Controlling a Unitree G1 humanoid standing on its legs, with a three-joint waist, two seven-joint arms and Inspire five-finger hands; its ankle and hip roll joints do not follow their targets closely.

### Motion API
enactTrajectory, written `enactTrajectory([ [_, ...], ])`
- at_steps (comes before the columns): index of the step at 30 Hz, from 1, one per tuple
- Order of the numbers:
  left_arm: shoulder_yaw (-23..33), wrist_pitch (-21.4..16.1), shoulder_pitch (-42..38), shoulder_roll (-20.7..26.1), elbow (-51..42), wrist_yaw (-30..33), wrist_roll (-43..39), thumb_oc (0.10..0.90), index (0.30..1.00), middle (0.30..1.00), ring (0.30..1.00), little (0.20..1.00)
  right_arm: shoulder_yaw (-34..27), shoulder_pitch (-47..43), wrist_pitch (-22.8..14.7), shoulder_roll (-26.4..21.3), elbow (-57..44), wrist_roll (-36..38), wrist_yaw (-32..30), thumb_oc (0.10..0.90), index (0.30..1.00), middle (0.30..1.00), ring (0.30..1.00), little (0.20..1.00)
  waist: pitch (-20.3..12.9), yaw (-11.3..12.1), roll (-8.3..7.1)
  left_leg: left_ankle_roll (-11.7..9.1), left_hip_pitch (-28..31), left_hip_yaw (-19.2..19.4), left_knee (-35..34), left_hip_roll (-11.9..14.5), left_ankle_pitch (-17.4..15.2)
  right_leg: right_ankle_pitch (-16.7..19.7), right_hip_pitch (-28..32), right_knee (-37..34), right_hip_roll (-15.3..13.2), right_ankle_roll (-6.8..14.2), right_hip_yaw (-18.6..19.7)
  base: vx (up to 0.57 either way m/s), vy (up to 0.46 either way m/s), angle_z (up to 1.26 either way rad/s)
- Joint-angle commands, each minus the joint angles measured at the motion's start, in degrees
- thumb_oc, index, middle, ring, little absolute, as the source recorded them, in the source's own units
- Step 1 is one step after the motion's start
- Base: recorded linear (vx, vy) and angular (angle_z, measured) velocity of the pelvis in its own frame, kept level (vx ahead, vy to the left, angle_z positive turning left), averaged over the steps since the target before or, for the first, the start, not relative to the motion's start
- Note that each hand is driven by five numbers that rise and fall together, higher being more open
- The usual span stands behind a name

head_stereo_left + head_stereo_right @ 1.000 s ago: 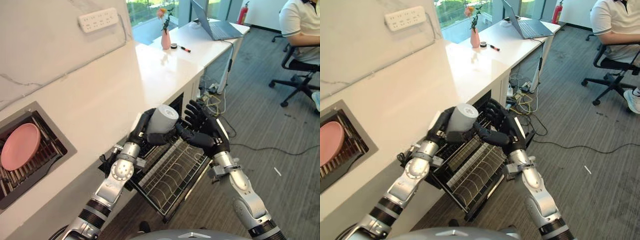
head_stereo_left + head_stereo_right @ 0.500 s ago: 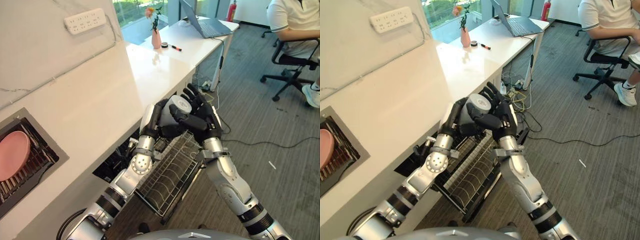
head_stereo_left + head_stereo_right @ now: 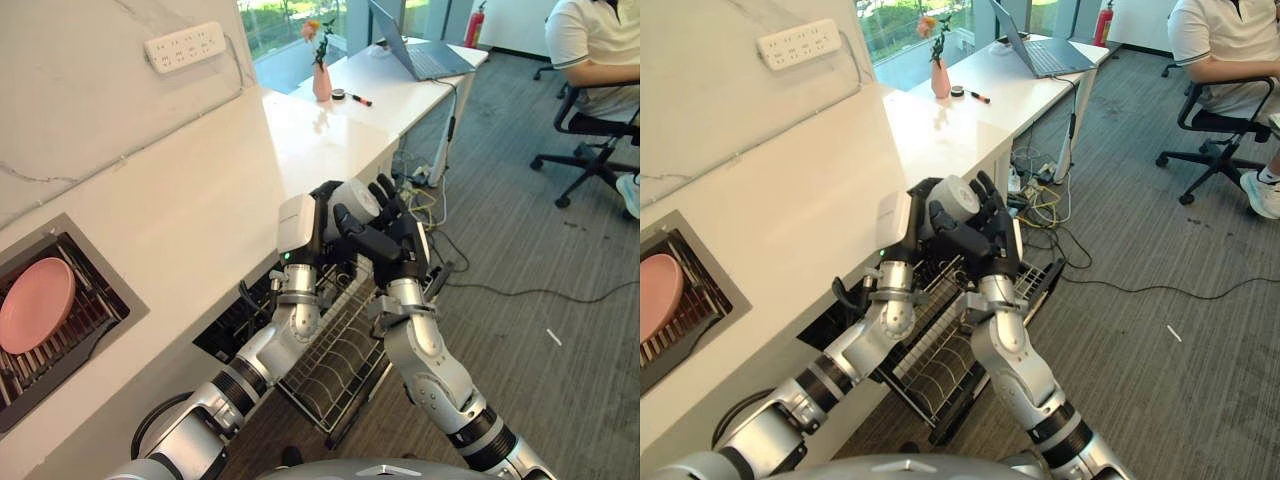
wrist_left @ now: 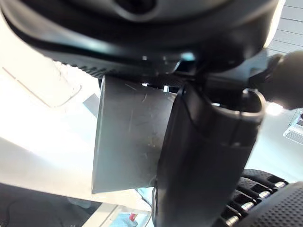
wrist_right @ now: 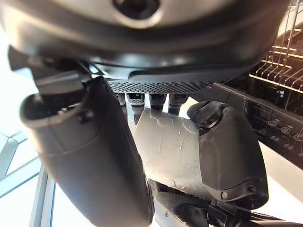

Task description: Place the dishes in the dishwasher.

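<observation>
From the left eye, both hands, left [image 3: 322, 215] and right [image 3: 385, 240], clasped a grey cup [image 3: 357, 200] above the pulled-out rack [image 3: 345, 355]. A pink plate [image 3: 37, 304] sat in the sink [image 3: 110, 290]. In the left wrist view, the thumb [image 4: 203, 161] wrapped the cup [image 4: 130, 142]. In the right wrist view, the fingers [image 5: 227, 156] were spread beside it.

left hand [image 3: 322, 215], right hand [image 3: 385, 243], left fingers curled, raised together

Both arms are silver-grey, built of rounded metal segments joined by black ribbed bands, with a round silver joint cap near each wrist. The left hand [image 3: 322, 222] is dark and carries a pale grey rectangular plate on its back (a small green light glows at the plate's lower edge), while the right hand [image 3: 385, 240] is black with a whitish plate on its back too. Up close, the palms show a fine perforated mesh and the fingers ribbed metal links.
</observation>
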Motion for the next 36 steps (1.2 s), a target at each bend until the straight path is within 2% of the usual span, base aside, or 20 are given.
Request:
enactTrajectory([
  [1,-0.9,-0.4,-14.7,-2.4,5.0,2.9,5.9,0.4,0.3,0.3,0.3,0.3,2.6,-8.7,-6.3,6.5,-5.9,1.8,1.9,0.8,0.9,0.9,0.9,0.9,-2.9,1.8,-2.1,-1.4,6.8,0.0,0.2,3.0,-9.2,4.4,-4.9,0.2,-0.3,1.6,-2.2,0.0,0.0,0.0],
  [5,-1.2,-0.1,-14.8,-3.0,5.2,2.7,5.5,0.4,0.3,0.3,0.3,0.3,3.0,-8.7,-7.1,7.5,-5.7,4.1,1.1,0.8,0.9,0.9,0.9,0.9,-3.1,2.0,-2.23,-1.5,6.8,-0.1,0.2,3.1,-9.2,4.3,-4.7,0.2,-0.2,1.5,-2.4,0.0,0.0,0.0],
  [9,-1.3,0.5,-14.4,-3.6,4.8,2.2,5.1,0.4,0.3,0.3,0.3,0.3,3.1,-8.1,-9.5,9.3,-5.6,9.9,-0.3,0.8,0.9,0.9,0.9,0.9,-3.4,2.4,-2.35,-1.6,6.6,-0.5,0.2,3.2,-9.1,4.1,-4.5,0.2,-0.2,1.5,-2.9,0.0,-0.002,0.01],
  [11,-1.3,0.4,-14.3,-3.5,4.5,2.0,4.9,0.4,0.3,0.3,0.3,0.3,2.7,-8.3,-9.3,9.3,-5.4,9.6,-0.5,0.8,0.9,0.9,0.9,0.9,-3.3,2.4,-2.32,-1.6,6.6,-0.6,0.2,3.2,-9.0,4.0,-4.5,0.2,-0.1,1.4,-3.0,0.0,0.0,0.0],
  [13,-1.0,-1.0,-13.7,-3.2,4.3,0.2,3.7,0.4,0.3,0.3,0.3,0.3,1.2,-8.1,-8.1,7.8,-6.1,6.0,0.6,0.8,0.9,0.9,0.9,0.9,-3.4,2.5,-2.34,-1.6,6.5,-0.8,0.2,3.2,-9.0,4.0,-4.4,0.2,-0.1,1.4,-3.2,0.0,-0.001,0.02],
  [17,-0.3,-3.2,-12.1,-3.0,4.0,-3.5,-1.8,0.4,0.3,0.3,0.3,0.3,0.9,-7.6,-6.4,6.5,-5.9,4.1,2.0,0.8,0.9,0.9,0.9,0.9,-3.3,2.7,-2.41,-1.5,6.5,-0.9,0.2,3.1,-9.0,4.1,-4.1,0.2,-0.1,1.4,-3.2,-0.01,0.002,0.04],
  [18,1.0,-5.7,-10.8,-2.2,2.3,-6.2,-6.3,0.4,0.3,0.3,0.3,0.3,-0.3,-7.2,-4.8,5.0,-4.8,1.6,3.3,0.8,0.9,0.9,0.9,0.9,-3.3,2.8,-2.38,-1.4,6.5,-0.9,0.2,3.0,-9.1,4.2,-4.0,0.2,-0.2,1.3,-3.2,0.0,0.0,0.0],
  [19,1.1,-5.6,-10.8,-2.2,2.2,-6.2,-6.4,0.4,0.3,0.3,0.3,0.3,-0.3,-7.2,-4.8,5.0,-4.9,1.6,3.3,0.8,0.9,0.9,0.9,0.9,-3.3,2.7,-2.37,-1.4,6.6,-0.9,0.2,3.1,-9.1,4.2,-4.0,0.2,-0.2,1.3,-3.2,0.0,0.0,0.0],
  [21,4.0,-8.5,-9.2,-0.2,-1.2,-8.9,-12.0,0.4,0.3,0.3,0.3,0.3,-3.0,-6.4,-1.9,1.4,-3.5,-5.5,5.4,0.8,0.9,0.9,0.9,0.9,-3.3,2.7,-2.31,-1.5,6.7,-0.7,0.2,3.1,-9.1,4.1,-3.8,0.2,-0.2,1.4,-3.3,0.0,0.0,0.0],
  [22,4.1,-8.5,-9.2,-0.1,-1.4,-9.0,-12.1,0.4,0.3,0.3,0.3,0.3,-3.0,-6.3,-1.8,1.3,-3.6,-5.6,5.4,0.8,0.9,0.9,0.9,0.9,-3.3,2.7,-2.27,-1.5,6.8,-0.7,0.2,3.1,-9.2,4.1,-3.7,0.2,-0.2,1.4,-3.3,0.0,0.0,0.0],
  [24,6.3,-10.8,-8.2,0.8,-3.0,-10.1,-15.4,0.4,0.3,0.3,0.3,0.3,-5.4,-6.3,-0.2,-2.6,-3.1,-15.3,7.2,0.8,0.9,0.9,0.9,0.9,-3.3,2.5,-2.23,-1.6,7.0,-0.6,0.2,3.3,-9.2,3.9,-3.6,0.2,-0.2,1.4,-3.4,0.0,0.0,0.0],
  [25,8.1,-11.9,-7.3,1.2,-4.2,-10.7,-17.8,0.4,0.3,0.3,0.3,0.3,-7.8,-6.2,1.4,-5.9,-3.6,-24.8,7.5,0.8,0.9,0.9,0.9,0.9,-3.1,2.3,-2.11,-1.6,7.5,-0.5,0.2,3.5,-9.4,3.5,-3.3,0.2,-0.1,1.5,-3.6,0.0,0.0,0.0],
  [26,9.1,-13.4,-6.3,1.8,-5.2,-11.1,-18.6,0.4,0.3,0.3,0.3,0.3,-10.3,-5.6,0.0,-7.5,-3.3,-30.6,6.6,0.8,0.9,0.9,0.9,0.9,-3.3,2.1,-2.09,-1.6,7.5,-0.4,0.2,3.6,-9.2,3.4,-3.5,0.2,-0.1,1.6,-3.6,0.0,0.0,0.0],
  [28,10.1,-14.4,-5.3,2.1,-5.4,-11.1,-19.7,0.4,0.3,0.3,0.3,0.3,-12.0,-4.5,-0.5,-8.3,-3.0,-33.0,5.7,0.8,0.9,0.9,0.9,0.9,-3.3,1.7,-2.06,-1.6,7.7,-0.2,0.2,3.7,-9.3,3.3,-3.4,0.2,-0.1,1.6,-3.5,0.0,0.0,0.0],
  [33,11.5,-14.2,-4.2,2.9,-5.4,-10.1,-20.3,0.4,0.3,0.3,0.3,0.3,-13.7,-1.3,-1.9,-7.6,-2.1,-30.3,4.6,0.8,0.9,0.9,0.9,0.9,-3.4,1.1,-1.93,-1.5,8.1,0.3,0.2,3.6,-9.6,3.3,-3.3,0.2,0.0,1.7,-3.0,0.01,0.003,-0.03],
  [34,11.4,-14.2,-4.1,3.0,-5.6,-9.7,-20.3,0.4,0.3,0.3,0.3,0.3,-13.5,-0.9,-2.5,-7.1,-1.8,-28.2,4.4,0.8,0.9,0.9,0.9,0.9,-3.4,1.0,-1.91,-1.5,8.2,0.3,0.2,3.6,-9.7,3.3,-3.3,0.2,0.0,1.7,-2.9,0.0,0.0,0.0],
  [35,11.4,-14.0,-4.2,2.9,-5.7,-9.2,-20.4,0.4,0.3,0.3,0.3,0.3,-12.9,-0.2,-3.9,-5.5,-1.2,-22.8,4.4,0.8,0.9,0.9,0.9,0.9,-3.4,1.0,-1.89,-1.5,8.2,0.4,0.2,3.5,-9.7,3.4,-3.3,0.2,0.0,1.7,-2.8,0.01,0.003,-0.03],
  [36,11.4,-14.0,-4.1,3.0,-5.7,-9.1,-20.4,0.4,0.3,0.3,0.3,0.3,-12.9,-0.3,-4.0,-5.5,-1.1,-22.6,4.5,0.8,0.9,0.9,0.9,0.9,-3.4,1.0,-1.92,-1.5,8.3,0.4,0.2,3.5,-9.7,3.4,-3.3,0.2,0.0,1.7,-2.8,0.0,0.002,-0.05],
])
